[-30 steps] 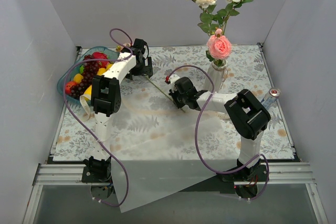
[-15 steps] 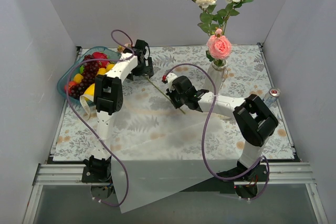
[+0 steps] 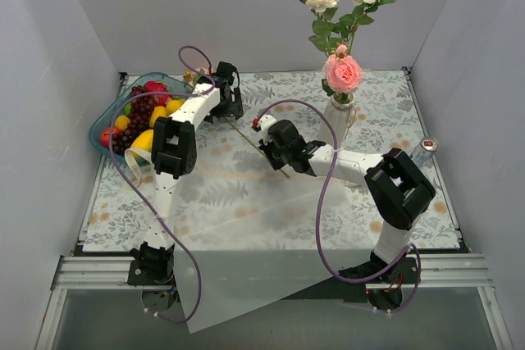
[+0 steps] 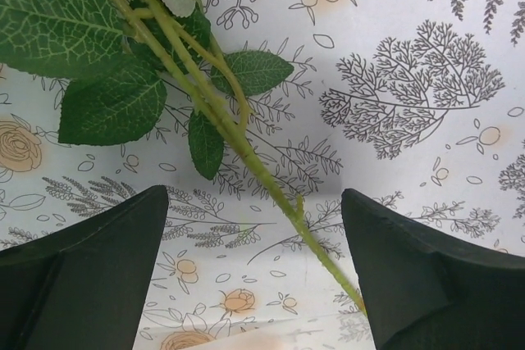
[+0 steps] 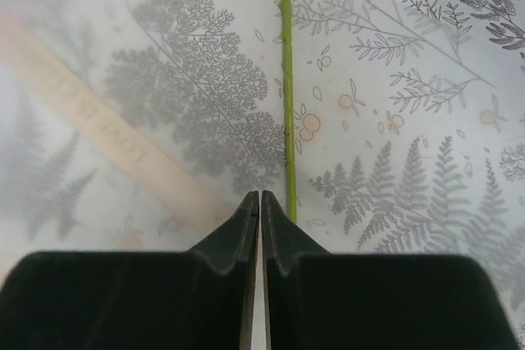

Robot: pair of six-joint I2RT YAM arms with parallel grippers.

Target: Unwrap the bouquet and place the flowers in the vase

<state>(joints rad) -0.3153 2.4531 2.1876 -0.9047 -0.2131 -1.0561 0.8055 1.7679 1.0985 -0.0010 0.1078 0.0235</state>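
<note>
One loose flower stem (image 4: 246, 149) lay flat on the desk (image 3: 426, 202), well apart from the vase (image 3: 338, 114) holding the other flowers (image 3: 343, 73). The left tool (image 4: 254, 231) stood open astride it. The right tool (image 5: 260, 202) was fully closed and empty, just beside the stem. A sound grasp required centring the stem and closing below the leaves (image 4: 107, 108).

The near half of the floral-clothed table (image 3: 115, 219) lies open for passage, whereas the blue tray of colourful fruit (image 3: 96, 125) crowds the far left corner and the white ribbed vase (image 3: 340, 120) of tall roses (image 3: 343, 73) stands far right.
</note>
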